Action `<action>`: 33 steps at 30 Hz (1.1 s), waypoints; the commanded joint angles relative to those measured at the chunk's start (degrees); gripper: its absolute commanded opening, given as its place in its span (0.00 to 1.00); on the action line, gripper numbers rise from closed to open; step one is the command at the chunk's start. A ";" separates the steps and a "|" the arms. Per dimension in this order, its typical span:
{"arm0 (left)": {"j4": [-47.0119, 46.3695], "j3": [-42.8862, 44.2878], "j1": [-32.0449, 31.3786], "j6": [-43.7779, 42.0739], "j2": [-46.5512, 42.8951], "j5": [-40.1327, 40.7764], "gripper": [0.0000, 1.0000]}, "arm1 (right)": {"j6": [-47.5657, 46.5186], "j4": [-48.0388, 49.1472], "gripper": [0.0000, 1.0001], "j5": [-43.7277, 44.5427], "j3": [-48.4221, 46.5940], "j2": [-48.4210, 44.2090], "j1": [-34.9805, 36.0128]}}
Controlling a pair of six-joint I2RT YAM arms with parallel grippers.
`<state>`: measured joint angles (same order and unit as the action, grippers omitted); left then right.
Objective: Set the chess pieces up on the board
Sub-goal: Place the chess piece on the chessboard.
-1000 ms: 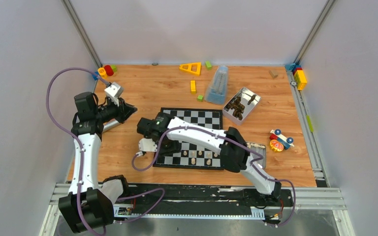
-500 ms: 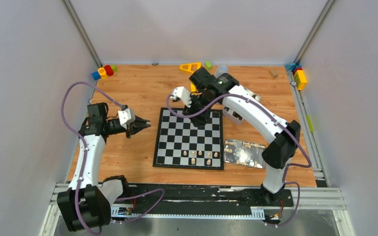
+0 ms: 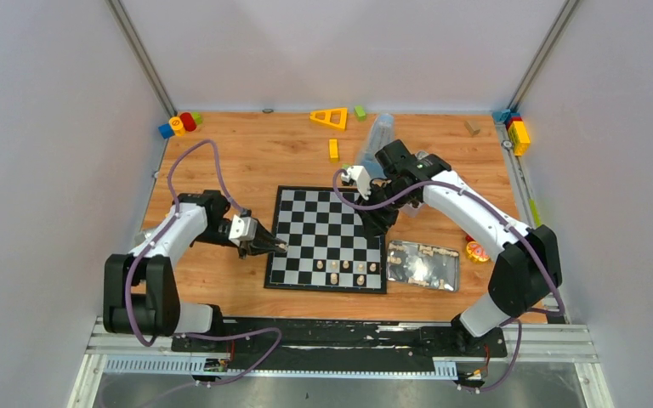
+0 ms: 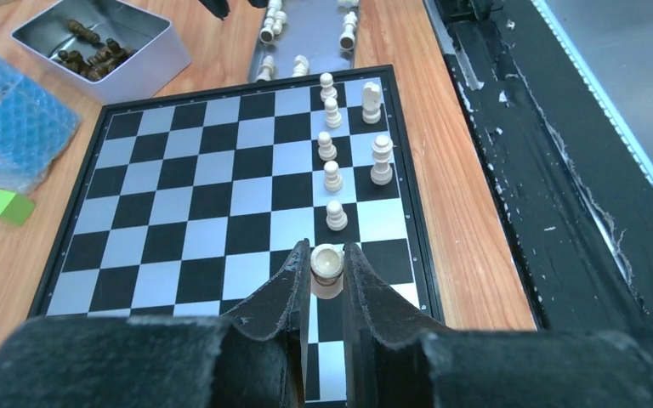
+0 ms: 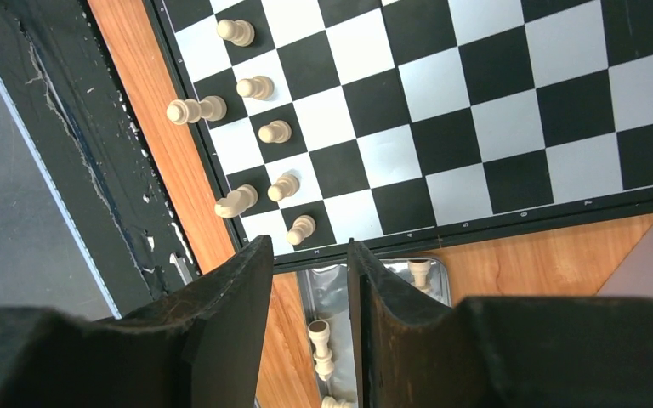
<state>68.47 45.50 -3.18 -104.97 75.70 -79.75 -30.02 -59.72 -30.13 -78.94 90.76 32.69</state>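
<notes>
wood tabletop [image 3: 221, 153] — checkered board [image 3: 327, 223], tiny cream pieces [image 3: 334, 267].

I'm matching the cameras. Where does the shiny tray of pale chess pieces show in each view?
Top external: tray right of the chessboard, near side.
Left wrist: tray at the top edge, beyond the chessboard.
Right wrist: tray at bottom, framed by the right claw.
Shared landmark: the chessboard.

My left arm [image 3: 163, 236] and right arm [image 3: 472, 206] wear white shells with black joints; a purple cable [image 3: 195, 142] loops along each; the fingers [image 4: 275, 296] are matte black.
</notes>
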 commanded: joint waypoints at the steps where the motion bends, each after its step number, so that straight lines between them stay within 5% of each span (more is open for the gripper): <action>1: 11.63 5.83 -0.79 -8.99 3.98 -3.49 0.21 | 0.78 5.87 0.38 -3.84 3.59 -4.41 -2.20; 9: 26.32 17.75 -1.15 -8.53 11.08 -9.99 0.13 | 0.77 6.56 0.37 -4.27 4.90 -3.70 -3.68; 33: 26.95 65.82 -6.06 35.25 26.36 -8.59 0.06 | 0.67 5.32 0.37 -2.60 -3.36 -0.65 -8.60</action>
<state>89.14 104.44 -8.03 -79.79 98.54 -87.96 -29.58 -55.44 -31.51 -78.59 90.74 26.72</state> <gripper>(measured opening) 0.228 0.371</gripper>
